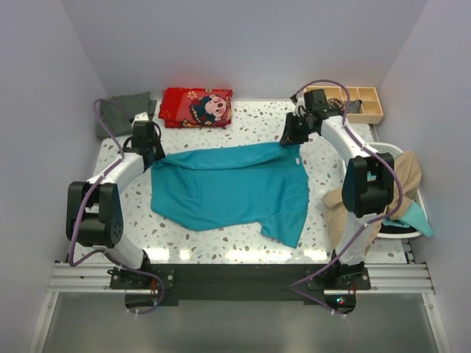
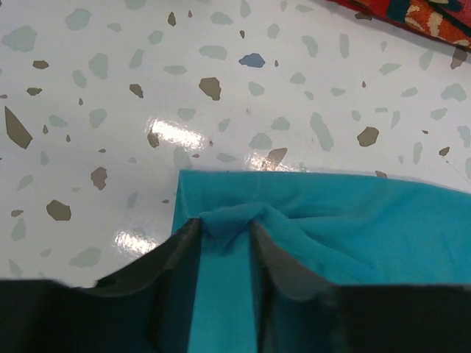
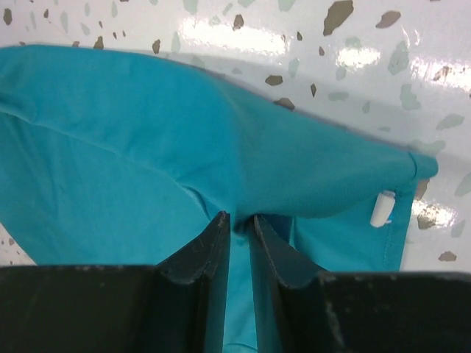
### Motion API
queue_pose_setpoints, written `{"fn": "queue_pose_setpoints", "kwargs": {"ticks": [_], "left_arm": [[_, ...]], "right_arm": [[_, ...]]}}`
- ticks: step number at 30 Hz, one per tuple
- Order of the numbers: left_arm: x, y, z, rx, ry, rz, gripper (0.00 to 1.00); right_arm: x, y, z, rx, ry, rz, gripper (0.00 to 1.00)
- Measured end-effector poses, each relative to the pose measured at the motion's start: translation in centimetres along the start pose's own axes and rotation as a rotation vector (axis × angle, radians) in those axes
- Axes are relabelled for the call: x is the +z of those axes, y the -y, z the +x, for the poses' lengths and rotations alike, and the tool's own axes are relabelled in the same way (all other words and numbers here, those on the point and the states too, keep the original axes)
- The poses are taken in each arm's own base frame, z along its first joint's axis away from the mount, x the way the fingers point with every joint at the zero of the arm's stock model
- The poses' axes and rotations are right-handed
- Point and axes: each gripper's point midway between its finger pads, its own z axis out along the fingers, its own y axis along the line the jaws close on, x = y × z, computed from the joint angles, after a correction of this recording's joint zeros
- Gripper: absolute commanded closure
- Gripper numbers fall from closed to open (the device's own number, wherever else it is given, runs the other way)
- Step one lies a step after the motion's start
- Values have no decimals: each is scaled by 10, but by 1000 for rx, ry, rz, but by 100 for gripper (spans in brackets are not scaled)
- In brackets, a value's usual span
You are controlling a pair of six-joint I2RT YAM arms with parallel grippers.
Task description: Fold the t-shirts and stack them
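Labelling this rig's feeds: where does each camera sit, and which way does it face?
Top external: above and behind the arms, looking down on the table; both arms show, bases at the bottom.
Left wrist: on the left arm, looking down along the left pincer, whose two fingers stand apart at the teal shirt.
Right wrist: on the right arm, looking down along the right pincer, fingers shut on the same shirt.
Shared: all three show the teal shirt and the table.
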Motion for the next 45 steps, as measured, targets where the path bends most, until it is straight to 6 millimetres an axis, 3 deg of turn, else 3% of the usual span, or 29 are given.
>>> {"fn": "queue_pose_setpoints", "kwargs": {"ticks": [1,5,9,11,18,21,29,35,38,39,40,44,45], "left_arm": [[0,-1,1,-2,-2,-3,44],[-6,-7,10,-24,-16,-24,41],[-30,-23,28,-41,-18,-47,40],[-42,-26,26,-56,5,-40,40],[-61,-7,20,-99,53,92,37],[-57,5,30,-96,24,152,37],[-29,22,44,-85,-20,204,36],[-4,30,42,-90,-40,193,36],[7,28,52,-104,-65,175,30],[9,28,55,-112,-71,170,18],[11,28,56,-119,-75,168,17],[15,29,56,-146,-82,159,25],[17,30,55,-152,-82,157,34]], "right_arm": [[0,1,2,2,-8,7,75],[-1,11,5,9,-13,63,70],[-11,22,16,15,-10,130,66],[-17,22,17,14,0,137,66],[-17,19,17,30,-1,128,66],[-10,21,26,44,-26,117,65],[30,12,55,73,-112,15,65],[52,-10,49,58,-120,-61,65],[56,-18,44,49,-108,-84,65],[55,-20,44,48,-106,-94,65],[55,-21,42,47,-104,-101,65],[55,-22,41,42,-100,-104,65],[55,-22,41,42,-101,-105,65]]}}
